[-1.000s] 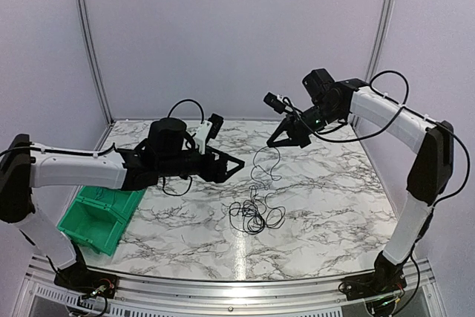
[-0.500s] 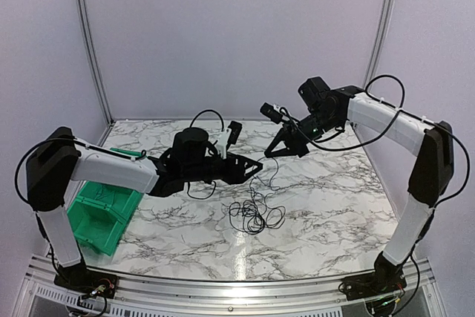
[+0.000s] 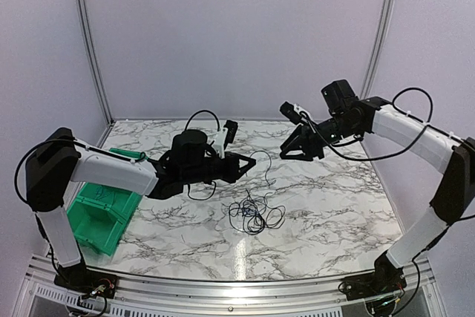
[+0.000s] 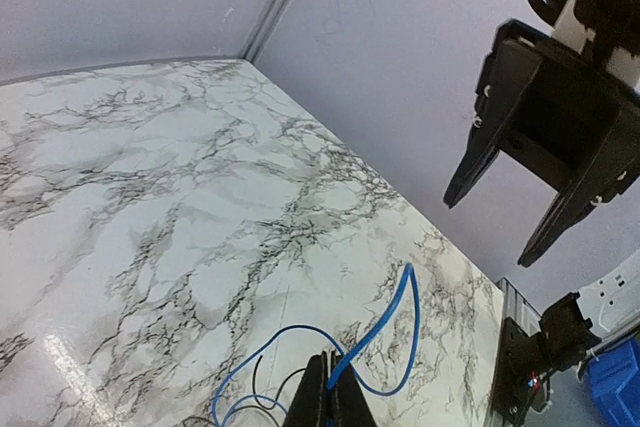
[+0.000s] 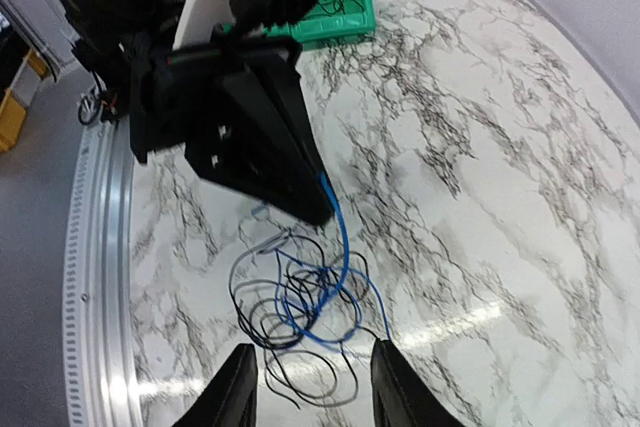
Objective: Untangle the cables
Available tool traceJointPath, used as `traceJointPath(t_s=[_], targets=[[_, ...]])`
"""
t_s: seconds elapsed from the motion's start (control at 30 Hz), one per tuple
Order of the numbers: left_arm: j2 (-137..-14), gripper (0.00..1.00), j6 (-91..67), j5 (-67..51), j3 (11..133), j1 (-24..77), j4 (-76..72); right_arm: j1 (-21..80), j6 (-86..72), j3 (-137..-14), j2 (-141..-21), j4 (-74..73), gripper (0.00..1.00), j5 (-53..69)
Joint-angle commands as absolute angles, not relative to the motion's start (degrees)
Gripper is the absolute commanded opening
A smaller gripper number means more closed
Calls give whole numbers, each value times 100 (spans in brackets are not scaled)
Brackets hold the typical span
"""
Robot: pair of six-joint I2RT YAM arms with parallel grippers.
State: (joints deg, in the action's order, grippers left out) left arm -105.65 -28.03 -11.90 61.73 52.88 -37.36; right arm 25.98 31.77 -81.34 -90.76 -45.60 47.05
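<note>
The cables (image 3: 254, 215) lie as a small tangle of thin black and blue loops on the marble table, also seen in the right wrist view (image 5: 300, 297). My left gripper (image 3: 242, 162) hangs above and left of the pile, shut on a blue cable strand (image 4: 400, 317) that loops out past its tips (image 4: 333, 375) and runs down into the pile. My right gripper (image 3: 292, 155) is higher and to the right, apart from the cables, open with nothing between its fingers (image 5: 314, 349). It faces the left gripper (image 5: 262, 137).
A green bin (image 3: 96, 217) sits at the table's left edge under the left arm, with thin wires in it (image 5: 340, 7). The metal rail (image 3: 237, 287) runs along the near edge. The booth's walls close the back and sides.
The left gripper moved right to the hanging strand and shut on the blue cable. The right gripper opened, let the strand go and drew back to the right.
</note>
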Motion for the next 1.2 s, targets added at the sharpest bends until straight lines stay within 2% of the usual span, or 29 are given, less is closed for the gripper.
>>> traceJointPath(t_s=[0.0, 0.07, 0.17, 0.53, 0.67, 0.8, 0.93, 1.03, 1.17], targets=[[-10049, 0, -2880, -561, 5970, 5235, -3919, 2417, 3014, -7318, -8295, -3614, 45, 4258], [-9913, 0, -2922, -566, 6008, 5216, -3920, 2413, 3023, -7040, -8167, -3486, 50, 4250], [-9663, 0, -2985, -683, 6163, 5218, -3920, 2417, 2986, -6774, -8154, -3393, 52, 4335], [-8506, 0, -2466, -440, 6636, 5215, -3439, 2415, 2974, -6556, -8604, -3098, 53, 4645], [-8019, 0, -1946, -119, 7130, 5210, -2541, 2415, 3139, -6355, -8825, -2841, 53, 4586], [-7848, 0, -1626, 646, 8221, 5122, -869, 2386, 2806, -5508, -8882, -1536, 52, 4425], [-7815, 0, -1103, 1338, 9265, 5100, 593, 2390, 3096, -5652, -9173, -1859, 53, 4342], [-7599, 0, -820, 2040, 9403, 5074, 1127, 2395, 3174, -5587, -9201, -1837, 53, 4392], [-7109, 0, -732, 2683, 8975, 4957, 1268, 2397, 3124, -5573, -9218, -1808, 54, 4589]])
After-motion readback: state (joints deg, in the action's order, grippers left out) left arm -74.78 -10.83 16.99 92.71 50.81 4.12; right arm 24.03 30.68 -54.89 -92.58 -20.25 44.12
